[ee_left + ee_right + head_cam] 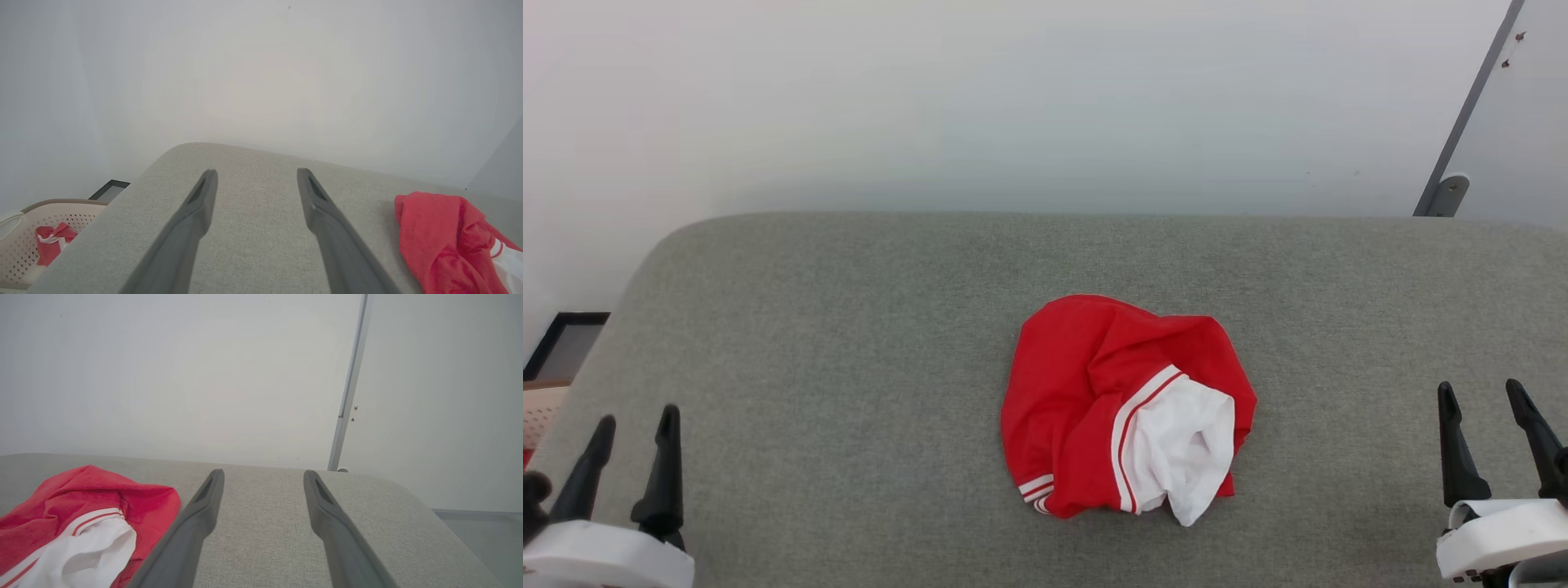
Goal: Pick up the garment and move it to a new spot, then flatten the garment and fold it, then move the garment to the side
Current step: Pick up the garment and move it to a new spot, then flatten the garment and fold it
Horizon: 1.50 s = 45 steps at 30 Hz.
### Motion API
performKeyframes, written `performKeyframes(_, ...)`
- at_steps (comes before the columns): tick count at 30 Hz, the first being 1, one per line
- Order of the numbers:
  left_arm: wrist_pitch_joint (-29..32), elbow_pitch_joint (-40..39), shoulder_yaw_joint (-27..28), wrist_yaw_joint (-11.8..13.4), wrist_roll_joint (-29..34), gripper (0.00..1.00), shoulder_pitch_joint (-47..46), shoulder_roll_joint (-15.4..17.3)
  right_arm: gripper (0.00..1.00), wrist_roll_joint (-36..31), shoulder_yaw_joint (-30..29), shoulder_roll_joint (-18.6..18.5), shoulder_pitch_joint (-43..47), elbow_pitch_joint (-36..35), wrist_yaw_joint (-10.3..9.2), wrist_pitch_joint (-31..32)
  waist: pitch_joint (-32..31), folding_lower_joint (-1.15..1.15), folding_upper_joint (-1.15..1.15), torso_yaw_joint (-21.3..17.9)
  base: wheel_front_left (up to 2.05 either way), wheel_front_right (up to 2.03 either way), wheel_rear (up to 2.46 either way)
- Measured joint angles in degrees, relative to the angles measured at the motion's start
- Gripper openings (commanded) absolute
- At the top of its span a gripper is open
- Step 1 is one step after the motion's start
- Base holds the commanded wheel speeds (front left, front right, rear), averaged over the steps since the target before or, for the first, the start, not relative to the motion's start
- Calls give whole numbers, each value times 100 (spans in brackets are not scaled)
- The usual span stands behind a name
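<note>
The garment (1086, 392) lies crumpled in a heap in the middle of the grey cushioned surface (849, 327), bright red with a white sleeve and red-and-white striped trim showing at its front. My left gripper (637, 429) stands open at the lower left, well away from it, with nothing between its fingers. My right gripper (1482, 400) stands open at the lower right, also apart from the heap. In the left wrist view the garment (445, 241) sits at the right of the open left gripper (253, 175). In the right wrist view the garment (81, 506) lies left of the open right gripper (263, 475).
A pale perforated basket (24, 245) stands on the floor beyond the surface's left edge, holding a small red-and-white cloth (51, 243). A white wall rises behind the surface. A grey vertical post (1462, 122) runs up at the far right. The surface's corners are rounded.
</note>
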Motion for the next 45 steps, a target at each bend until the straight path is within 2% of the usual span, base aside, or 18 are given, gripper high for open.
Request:
performKeyframes(14,-99,-32,-12,-24,53,100,55,29,100,-4,13,45,55,-16,0,-1,16,0,0,53,0,0,0)
performKeyframes(20,-115,-98,-63,-15,93,100,-8,13,100,58,288,7,49,26,0,3,59,0,0,169,0,0,0)
performKeyframes(25,-115,-160,-140,1,155,100,-18,3,100,200,735,-54,-20,71,0,170,99,0,0,359,0,0,0)
performKeyframes(35,-144,-242,-339,-7,248,100,-154,-124,100,662,1855,-248,-245,113,1,903,266,0,0,857,0,0,0)
performKeyframes(45,-193,-63,-613,-88,346,100,-472,-385,100,876,2198,-465,-378,368,0,1986,570,0,0,1331,0,0,0)
